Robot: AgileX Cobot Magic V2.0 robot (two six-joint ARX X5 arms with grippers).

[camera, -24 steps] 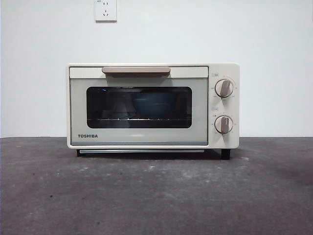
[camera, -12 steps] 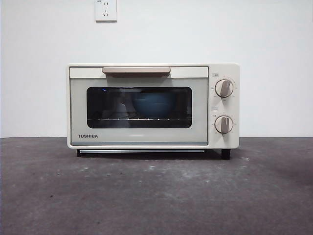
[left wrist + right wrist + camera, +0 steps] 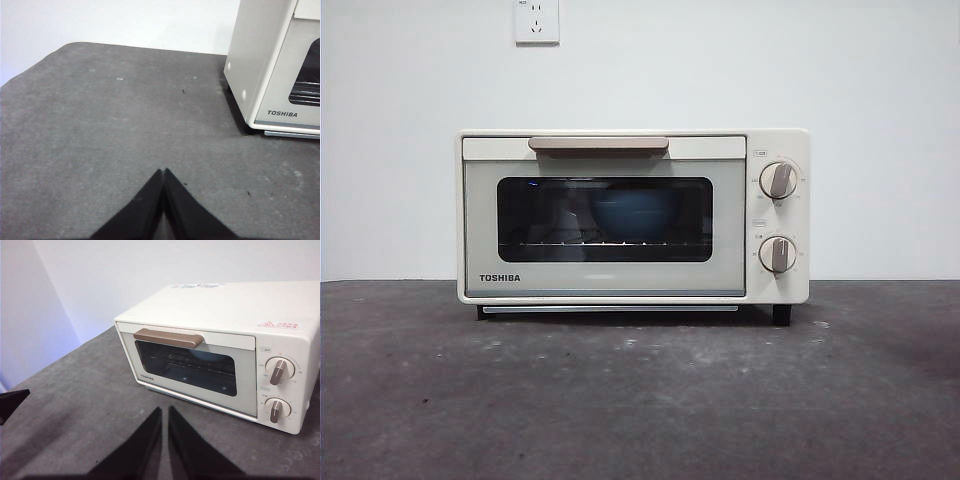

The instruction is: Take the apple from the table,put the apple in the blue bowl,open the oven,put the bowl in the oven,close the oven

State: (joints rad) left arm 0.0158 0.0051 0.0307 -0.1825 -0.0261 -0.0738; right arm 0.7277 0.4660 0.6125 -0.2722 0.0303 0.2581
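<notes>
The cream-white oven point(image 3: 632, 215) stands on the dark grey table point(image 3: 640, 400) with its door closed, beige handle point(image 3: 599, 145) at the top. Through the dark window the blue bowl point(image 3: 635, 215) shows on the rack inside. The apple is hidden from every view. My left gripper point(image 3: 163, 172) hangs shut over bare table, to the left of the oven point(image 3: 277, 70). My right gripper point(image 3: 164, 412) is raised in front of the oven point(image 3: 220, 350), its jaws together with only a thin slit between them, holding nothing.
Two grey knobs point(image 3: 778, 180) sit on the oven's right panel. A white wall with a socket point(image 3: 536, 20) rises behind. The other gripper's black tip point(image 3: 12, 400) shows at the edge of the right wrist view.
</notes>
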